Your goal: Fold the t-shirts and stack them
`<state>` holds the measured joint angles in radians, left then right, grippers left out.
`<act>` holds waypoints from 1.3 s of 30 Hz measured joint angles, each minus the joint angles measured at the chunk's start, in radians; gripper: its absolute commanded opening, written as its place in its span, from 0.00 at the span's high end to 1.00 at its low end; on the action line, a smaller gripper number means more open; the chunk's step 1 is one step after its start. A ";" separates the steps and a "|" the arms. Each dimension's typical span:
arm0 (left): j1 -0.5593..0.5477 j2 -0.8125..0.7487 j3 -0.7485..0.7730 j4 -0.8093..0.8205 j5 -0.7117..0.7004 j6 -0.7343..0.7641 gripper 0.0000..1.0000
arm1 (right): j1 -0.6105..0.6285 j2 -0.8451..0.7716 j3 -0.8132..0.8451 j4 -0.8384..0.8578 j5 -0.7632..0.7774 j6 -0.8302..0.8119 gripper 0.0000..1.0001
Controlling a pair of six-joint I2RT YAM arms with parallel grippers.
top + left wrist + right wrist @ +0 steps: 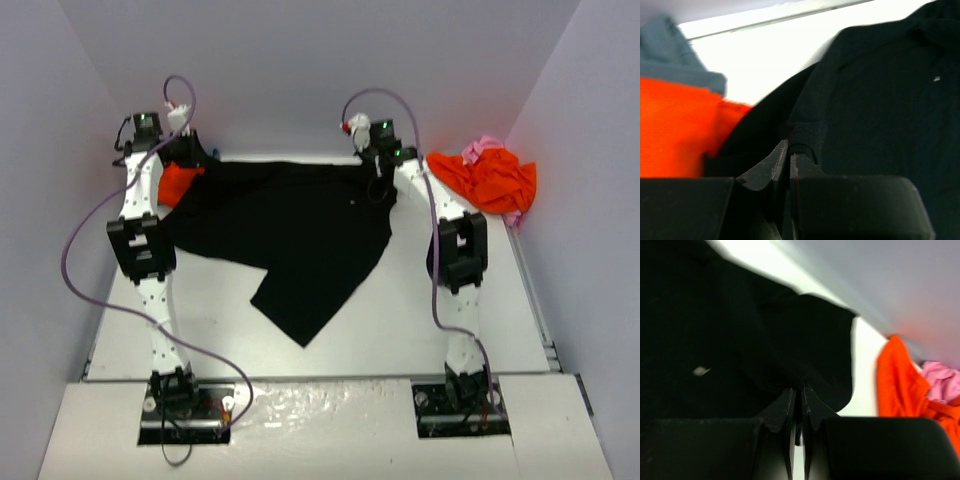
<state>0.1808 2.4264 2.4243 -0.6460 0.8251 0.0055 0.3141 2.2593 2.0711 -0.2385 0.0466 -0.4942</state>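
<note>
The black t-shirt point(290, 230) lies spread over the middle of the white table, its far edge lifted at both ends and one corner pointing toward the near edge. My left gripper point(190, 152) is shut on the shirt's far left part; in the left wrist view the left gripper point(789, 147) pinches a roll of the black t-shirt point(880, 100). My right gripper point(380, 183) is shut on the far right part. The right wrist view has the right gripper point(799, 389) clamping a thin fold of the black t-shirt point(740, 340).
An orange t-shirt point(176, 182) lies by the left arm, partly under the black one, with blue-grey cloth point(670, 55) behind it. Another orange t-shirt point(490, 178) sits crumpled on a pink one point(484, 146) at the far right. Grey walls enclose the table point(400, 310).
</note>
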 measured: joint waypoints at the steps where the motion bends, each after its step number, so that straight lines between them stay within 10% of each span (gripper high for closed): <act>1: 0.010 0.000 -0.006 0.001 -0.003 0.012 1.00 | 0.021 -0.026 -0.045 -0.012 -0.006 0.000 1.00; 13: 0.103 -0.014 -0.020 0.017 -0.029 0.055 1.00 | 0.191 -0.172 -0.252 -0.093 -0.134 0.017 0.99; 15: 0.104 -0.014 -0.011 0.017 -0.037 0.064 1.00 | 0.182 -0.173 -0.263 -0.096 -0.141 0.023 0.62; 16: 0.104 -0.014 -0.006 0.017 -0.038 0.070 1.00 | 0.177 -0.173 -0.269 -0.097 -0.143 0.025 0.61; 18: 0.101 -0.014 -0.004 0.020 -0.040 0.080 1.00 | 0.174 -0.173 -0.284 -0.102 -0.141 0.029 0.16; 22: 0.096 -0.014 -0.004 0.021 -0.043 0.089 0.94 | 0.173 -0.176 -0.320 -0.099 -0.107 0.018 0.00; 24: 0.095 -0.014 0.003 0.022 -0.048 0.087 0.48 | 0.178 -0.177 -0.323 -0.093 -0.063 0.015 0.00; 26: 0.094 -0.014 0.016 0.024 -0.060 0.082 0.03 | 0.179 -0.179 -0.311 -0.085 -0.016 0.014 0.00; 33: 0.084 -0.018 0.131 0.028 -0.098 0.060 0.03 | 0.177 -0.192 -0.102 -0.089 0.087 0.011 0.12; 34: 0.082 -0.024 0.145 0.032 -0.098 0.056 0.03 | 0.176 -0.195 -0.060 -0.089 0.090 0.011 0.23; 36: 0.081 -0.047 0.155 0.034 -0.094 0.046 0.03 | 0.176 -0.208 0.005 -0.094 0.085 0.008 0.90; 39: 0.080 -0.102 0.140 0.035 -0.057 0.037 0.11 | 0.177 -0.258 0.028 -0.105 0.029 0.013 1.00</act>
<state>0.2611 2.3245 2.5645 -0.6109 0.7678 0.0420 0.4908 2.0014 2.0992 -0.3437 0.0753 -0.4809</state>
